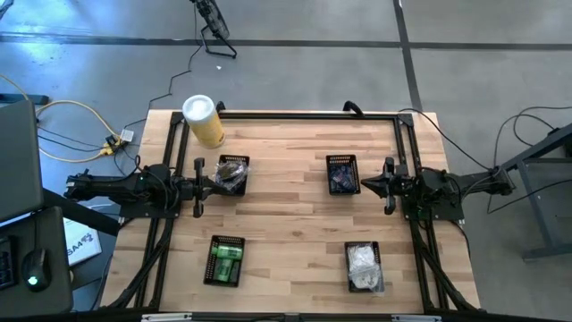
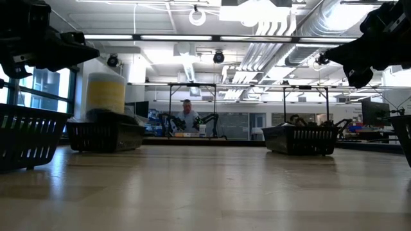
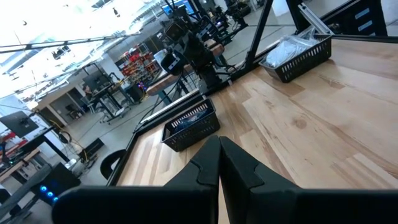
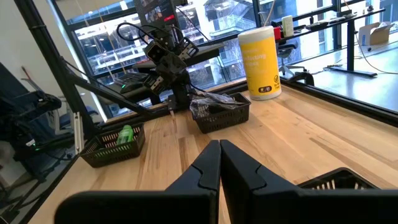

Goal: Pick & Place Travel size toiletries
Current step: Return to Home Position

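Seen from above, your two arms sit at opposite edges of the wooden table (image 1: 286,215), facing each other. Your left gripper (image 1: 209,185) is held above the left side, just beside the upper-left basket (image 1: 234,158), and its fingers (image 3: 205,168) are pressed together with nothing between them. Your right gripper (image 1: 368,185) is above the right side, just beside the upper-right basket (image 1: 342,158), and its fingers (image 4: 205,171) are likewise closed on nothing. The toiletries all lie inside four black mesh baskets: silvery-clear packets (image 1: 232,174) upper left, dark blue tubes (image 1: 341,181) upper right, green bottles (image 1: 225,261) in the lower-left basket (image 1: 225,239), and white packets (image 1: 363,266) in the lower-right basket (image 1: 362,244). A yellow canister (image 1: 204,121) with a white lid stands near the upper-left corner
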